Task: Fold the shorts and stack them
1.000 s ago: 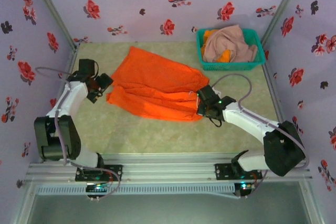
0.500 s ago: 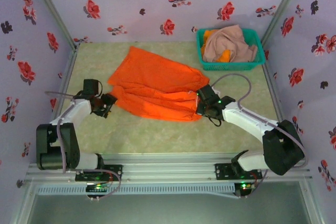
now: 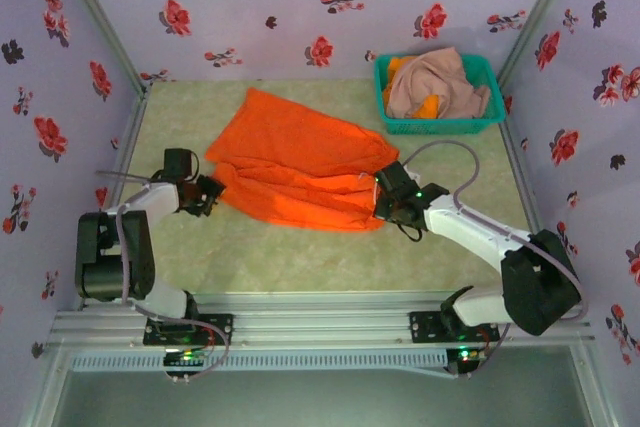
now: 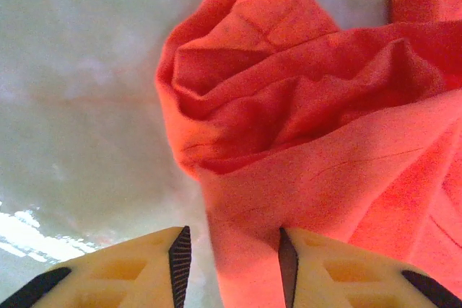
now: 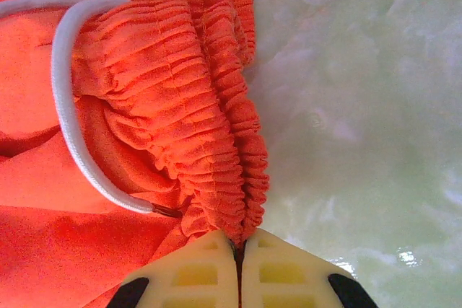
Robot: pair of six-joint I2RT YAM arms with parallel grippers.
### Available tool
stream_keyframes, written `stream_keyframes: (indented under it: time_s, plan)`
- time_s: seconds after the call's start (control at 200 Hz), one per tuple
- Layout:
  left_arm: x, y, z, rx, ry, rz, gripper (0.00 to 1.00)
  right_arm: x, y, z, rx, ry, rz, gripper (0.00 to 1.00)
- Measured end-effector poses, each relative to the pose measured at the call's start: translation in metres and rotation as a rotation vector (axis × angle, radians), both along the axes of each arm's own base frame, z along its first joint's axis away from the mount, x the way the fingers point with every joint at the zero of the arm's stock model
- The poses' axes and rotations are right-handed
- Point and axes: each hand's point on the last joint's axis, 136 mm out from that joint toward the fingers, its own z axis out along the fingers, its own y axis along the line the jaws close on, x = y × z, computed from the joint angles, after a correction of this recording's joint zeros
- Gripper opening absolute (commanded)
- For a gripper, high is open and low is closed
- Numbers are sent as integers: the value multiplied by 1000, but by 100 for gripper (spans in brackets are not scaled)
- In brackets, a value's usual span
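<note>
Clamping tight on the gathered elastic waistband of the orange shorts, the right pincer is holding that end just right of the middle of the bench. It is probably acting as an anchor, so the cloth is not sliding under a pull from the other side. The white drawstring is looping loose beside the grip. Towards the left edge, the left pincer is moving and closing, its jaws straddling the cloth's edge just short of the crumpled hem corner without squeezing it, apparently lining up a hold for a fold. The shorts are lying spread across the bench's middle. In the far right corner a teal mesh basket is holding the pink-beige shorts, not yet folded.
</note>
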Motion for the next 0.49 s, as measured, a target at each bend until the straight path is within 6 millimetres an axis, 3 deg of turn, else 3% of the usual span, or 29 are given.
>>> stream_keyframes:
  time_s: [0.165,0.335,0.495]
  plan:
    - [8,0,4,4,-33,-7,26,-2,-1,-2,-4,6,0,0]
    - [8,0,-2,10,-20,-18,4,-2,-2,-3,-5,7,0,0]
    - [9,0,0,14,-23,-25,0,-2,-1,-3,-4,6,0,0]
